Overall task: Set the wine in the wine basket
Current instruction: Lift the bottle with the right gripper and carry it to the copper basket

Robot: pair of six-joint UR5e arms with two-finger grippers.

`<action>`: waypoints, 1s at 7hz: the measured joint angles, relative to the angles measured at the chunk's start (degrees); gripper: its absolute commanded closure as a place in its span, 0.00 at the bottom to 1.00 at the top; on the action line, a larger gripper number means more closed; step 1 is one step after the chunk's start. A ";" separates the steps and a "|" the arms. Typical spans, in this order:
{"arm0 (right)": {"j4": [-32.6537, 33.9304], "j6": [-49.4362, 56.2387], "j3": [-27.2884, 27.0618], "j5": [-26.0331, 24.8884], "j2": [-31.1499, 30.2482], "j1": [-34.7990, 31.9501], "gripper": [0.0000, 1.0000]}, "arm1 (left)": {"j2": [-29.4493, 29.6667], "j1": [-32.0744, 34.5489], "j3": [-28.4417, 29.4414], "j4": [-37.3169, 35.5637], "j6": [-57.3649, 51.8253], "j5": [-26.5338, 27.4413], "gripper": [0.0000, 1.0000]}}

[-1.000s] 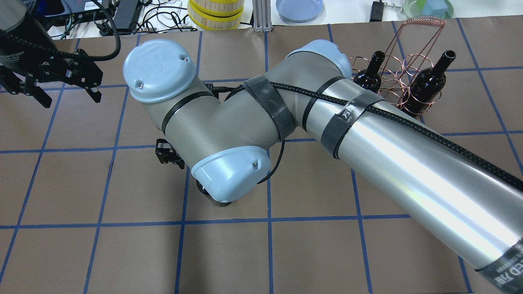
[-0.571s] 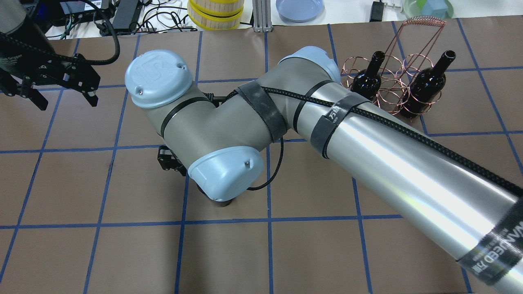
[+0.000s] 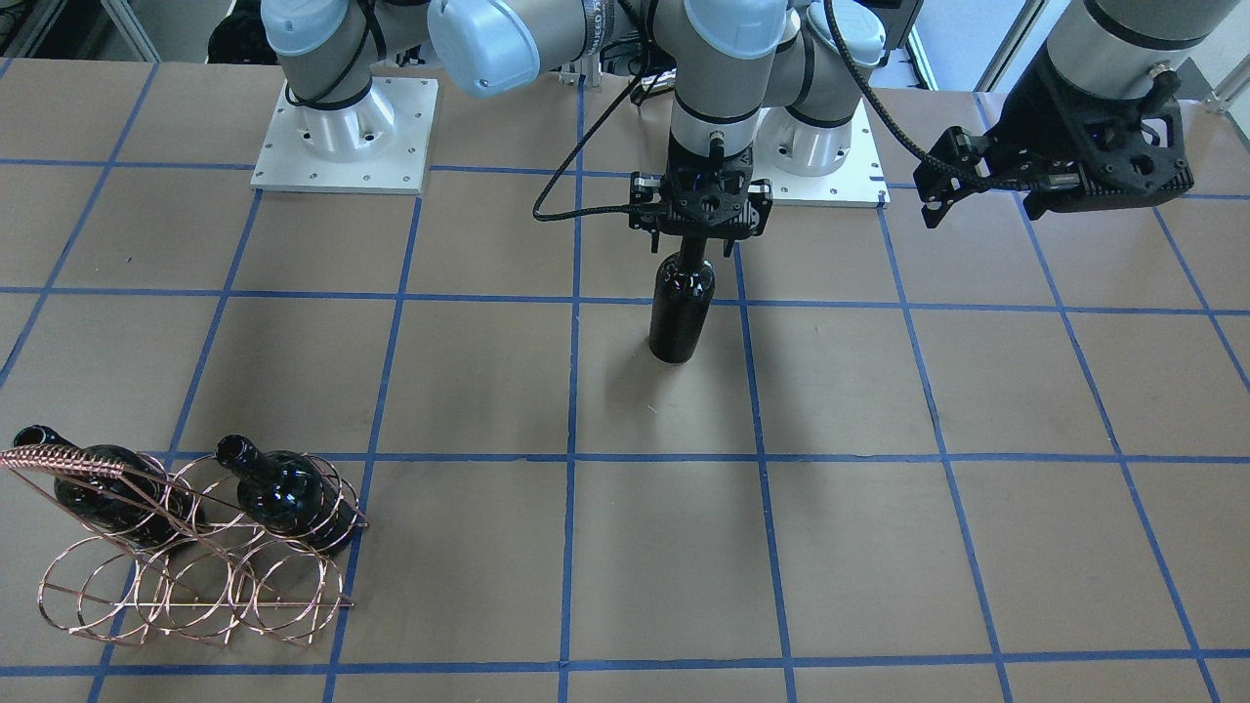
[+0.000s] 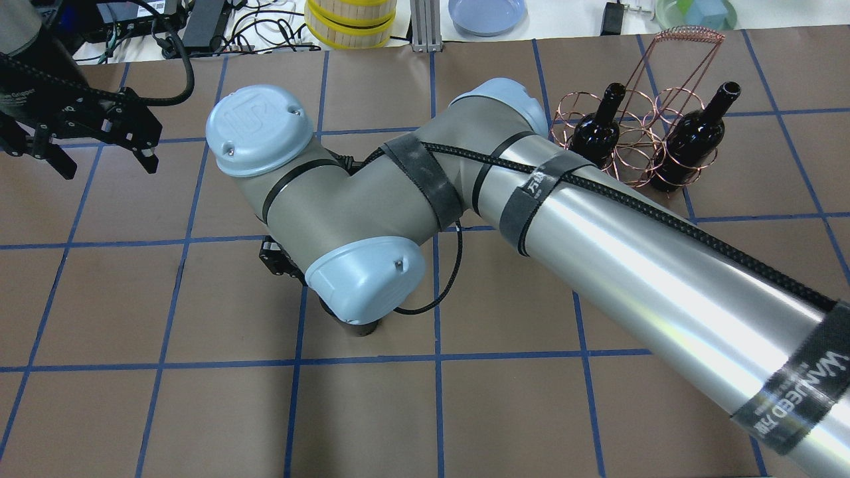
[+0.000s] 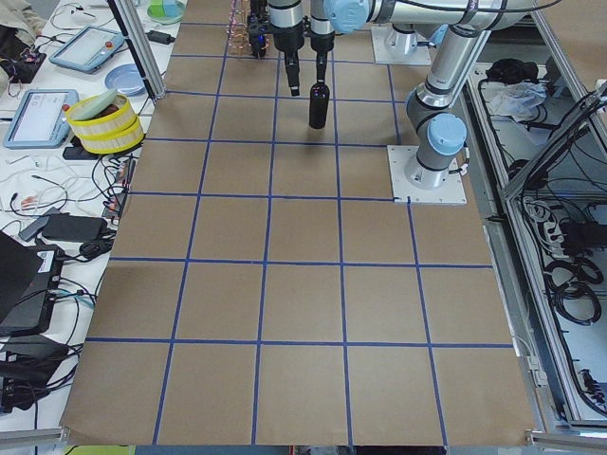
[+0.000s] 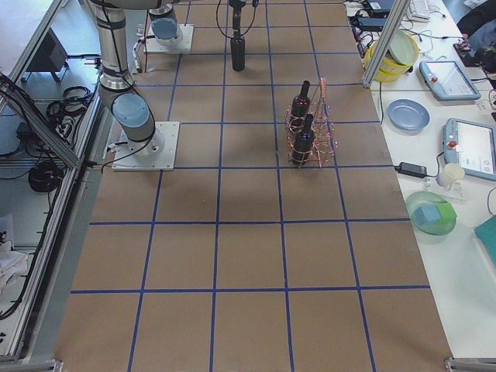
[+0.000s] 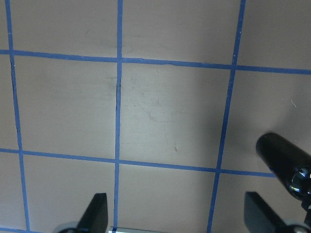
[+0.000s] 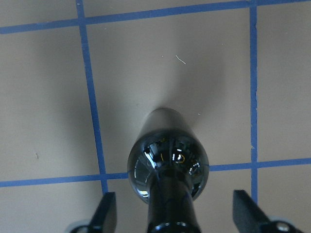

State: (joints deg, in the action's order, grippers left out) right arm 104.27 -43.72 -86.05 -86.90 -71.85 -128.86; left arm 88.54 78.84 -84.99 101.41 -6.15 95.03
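Currently right pincer (image 8: 173, 208) spread wide astride neck of wine (image 3: 681, 312), upright on desk (image 3: 879, 391); left pincer (image 7: 176, 212) gaping, empty. Target wine basket (image 3: 200, 571) far at 8 o'clock, front-facing view. Risk: off-centre closing tips wine; glossy neck slips mid-carry.

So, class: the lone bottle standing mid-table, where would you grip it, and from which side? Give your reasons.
Grip the bottle by its neck, coming straight down from above. It stands upright, and the neck is slim enough for a pincer to close on, while lower down it looks too wide. The right pincer hangs open around that neck.
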 measured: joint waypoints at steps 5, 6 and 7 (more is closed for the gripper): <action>0.15 0.03 0.71 -0.33 -0.62 0.18 0.74 | -0.03 -0.01 0.00 -0.13 0.00 0.07 0.00; -0.40 -0.07 1.87 -0.70 -1.32 0.77 0.74 | -0.03 -0.01 0.00 -0.12 0.00 0.07 0.00; -1.73 0.18 2.91 -1.31 -3.04 2.21 0.73 | -0.03 0.00 0.00 -0.14 0.00 0.07 0.00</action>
State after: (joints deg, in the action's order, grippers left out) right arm 102.55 -43.53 -83.14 -88.21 -74.89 -126.65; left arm 88.51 78.83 -84.99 101.27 -6.15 95.10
